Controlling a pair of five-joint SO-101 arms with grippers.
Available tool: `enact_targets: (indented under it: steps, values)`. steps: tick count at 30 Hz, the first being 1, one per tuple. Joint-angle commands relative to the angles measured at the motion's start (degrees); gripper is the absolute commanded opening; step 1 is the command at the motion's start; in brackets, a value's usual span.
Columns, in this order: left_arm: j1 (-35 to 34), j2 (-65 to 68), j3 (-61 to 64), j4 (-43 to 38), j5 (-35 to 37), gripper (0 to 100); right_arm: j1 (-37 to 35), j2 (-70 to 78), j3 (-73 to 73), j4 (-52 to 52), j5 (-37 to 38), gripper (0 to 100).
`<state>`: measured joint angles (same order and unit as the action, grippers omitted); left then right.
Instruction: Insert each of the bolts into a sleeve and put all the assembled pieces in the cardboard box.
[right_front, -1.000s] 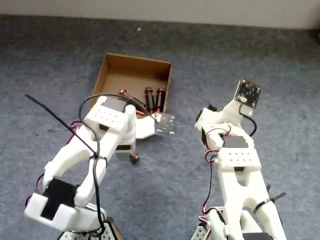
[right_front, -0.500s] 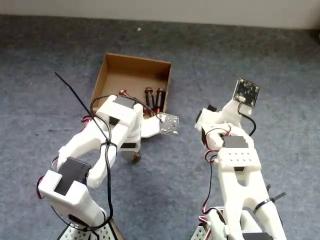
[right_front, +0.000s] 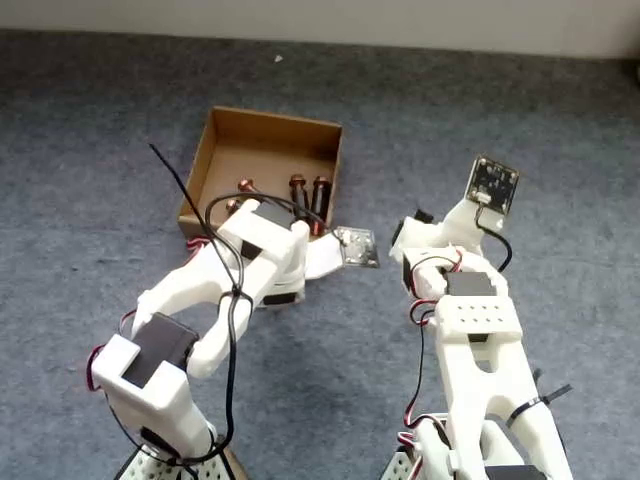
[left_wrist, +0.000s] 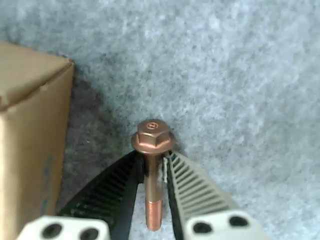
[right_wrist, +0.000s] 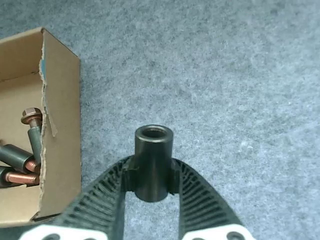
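My left gripper (left_wrist: 154, 156) is shut on a copper bolt (left_wrist: 152, 142), gripping the shank just under the hex head. It stands on the grey carpet beside a corner of the cardboard box (left_wrist: 30, 125). My right gripper (right_wrist: 152, 167) is shut on a dark sleeve (right_wrist: 152, 160) held upright with its bore facing the camera. In the high view the left arm (right_front: 255, 260) lies at the near right corner of the cardboard box (right_front: 225, 125). Several assembled pieces (right_front: 305, 195) lie inside the box, and they also show in the right wrist view as assembled pieces (right_wrist: 25, 162).
Grey carpet (right_front: 500, 90) covers the whole work surface. The right arm (right_front: 470, 310) stands to the right of the box, with a small circuit board (right_front: 495, 185) at its wrist. A black cable (right_front: 185, 190) arcs off the left arm.
The left arm has swung rightward, toward the right arm. The bolt head that showed below its wrist is now hidden under it. The right arm has kept still.
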<state>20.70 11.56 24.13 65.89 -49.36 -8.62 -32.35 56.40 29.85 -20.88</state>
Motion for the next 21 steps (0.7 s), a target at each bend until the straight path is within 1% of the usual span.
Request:
enact_targets:
  steps: [1, 6, 9, 14, 21]
  values:
    - [1.1, -4.97, -1.1, -0.44, 5.98, 1, 0.66, -1.98, -0.48, -1.27, 0.62, 0.6]
    - [-1.54, -14.11, 1.27, -0.88, 12.66, 1, 0.66, -2.33, -0.4, -1.27, 0.62, 0.6]
    - [-1.19, -21.49, 4.26, -2.46, 16.97, 1, 0.66, -2.59, -0.4, -1.1, 0.62, 0.6]
    - [-1.54, -33.89, 9.1, -9.05, 27.43, 1, 0.66, -2.68, -0.4, -1.1, 0.62, 0.6]
    - [-1.36, -45.14, 9.63, -14.42, 42.2, 1, 0.57, -2.77, -0.4, -1.1, 0.62, 0.6]
